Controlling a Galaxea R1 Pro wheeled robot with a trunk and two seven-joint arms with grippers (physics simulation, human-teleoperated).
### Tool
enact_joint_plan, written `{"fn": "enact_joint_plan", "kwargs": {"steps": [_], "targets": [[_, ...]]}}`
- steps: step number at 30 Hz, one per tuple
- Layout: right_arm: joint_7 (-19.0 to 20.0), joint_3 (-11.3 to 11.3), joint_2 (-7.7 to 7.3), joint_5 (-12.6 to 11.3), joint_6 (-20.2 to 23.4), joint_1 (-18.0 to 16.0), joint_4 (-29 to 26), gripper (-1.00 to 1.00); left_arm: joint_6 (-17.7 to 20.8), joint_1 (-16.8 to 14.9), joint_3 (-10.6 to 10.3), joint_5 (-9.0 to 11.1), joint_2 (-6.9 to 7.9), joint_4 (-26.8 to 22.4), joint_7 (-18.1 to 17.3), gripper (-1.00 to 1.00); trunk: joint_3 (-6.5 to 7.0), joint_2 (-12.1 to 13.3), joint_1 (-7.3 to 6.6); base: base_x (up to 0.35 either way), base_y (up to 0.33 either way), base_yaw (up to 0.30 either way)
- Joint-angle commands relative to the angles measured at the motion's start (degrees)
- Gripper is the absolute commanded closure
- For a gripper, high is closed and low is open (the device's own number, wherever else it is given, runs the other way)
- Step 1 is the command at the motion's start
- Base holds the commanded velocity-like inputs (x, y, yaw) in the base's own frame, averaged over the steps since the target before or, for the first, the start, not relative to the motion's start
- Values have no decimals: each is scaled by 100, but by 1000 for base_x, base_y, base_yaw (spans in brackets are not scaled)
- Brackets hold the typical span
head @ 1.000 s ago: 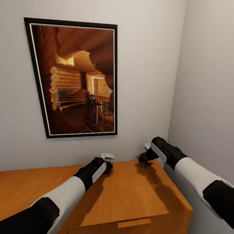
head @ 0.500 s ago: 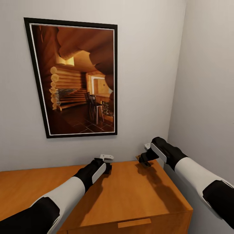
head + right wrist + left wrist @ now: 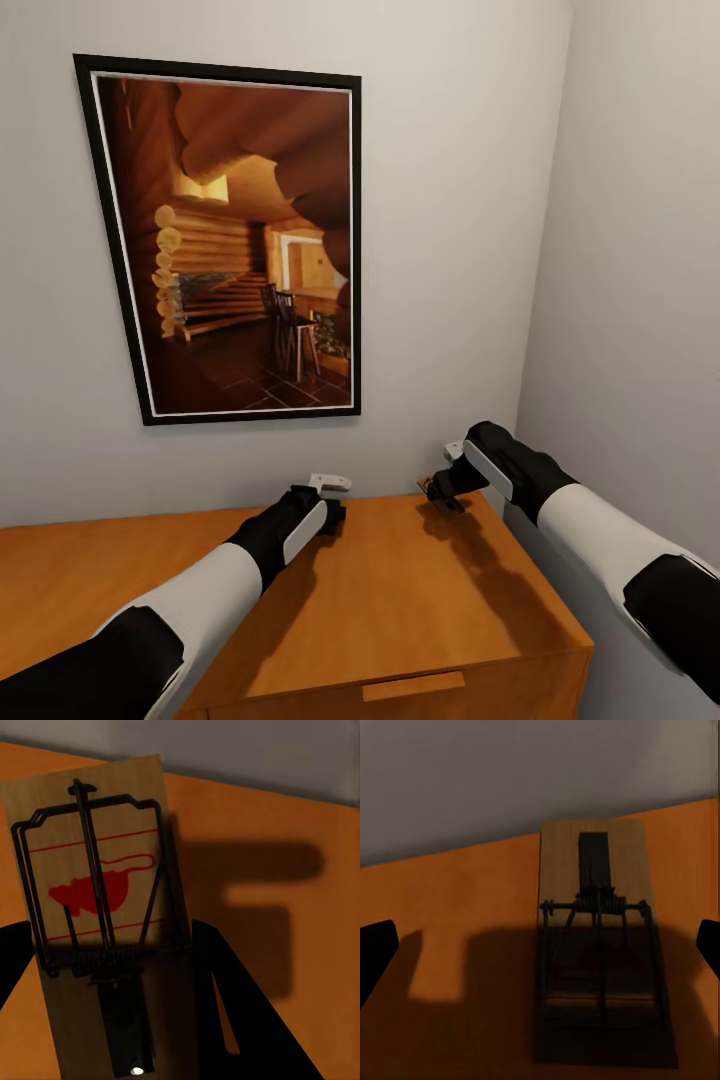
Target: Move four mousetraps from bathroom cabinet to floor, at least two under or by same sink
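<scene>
Both arms reach over the back right part of the orange-brown cabinet [image 3: 400,590] top, close to the wall. My right gripper [image 3: 442,493] [image 3: 112,945] is shut on a mousetrap [image 3: 430,487] [image 3: 90,855], a wooden board with a red mouse print and a dark wire bar, held a little above the cabinet top with its shadow below. My left gripper [image 3: 333,508] [image 3: 542,945] is open. A second mousetrap [image 3: 594,862] lies flat on the cabinet top between its spread fingertips [image 3: 375,949], its far end near the wall.
A large framed picture [image 3: 230,240] of a log cabin interior hangs on the wall behind the cabinet. A side wall [image 3: 640,300] stands close on the right, past the cabinet's right end. A drawer pull [image 3: 412,687] shows at the cabinet's front edge.
</scene>
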Motion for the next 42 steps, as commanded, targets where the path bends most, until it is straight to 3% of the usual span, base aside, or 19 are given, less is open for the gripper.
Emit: {"fn": "enact_joint_plan", "kwargs": {"steps": [1,42], "targets": [[-5,32,-9,-18,14,-7,-10,100,8,-7,-30,56,0,-5,46,-100,-8,-5,0,0,0,0],[-14,23,-9,-19,14,-7,-3,100,-1,-7,-33,51,0,36,28,-100,-8,-5,0,0,0,-52]]}}
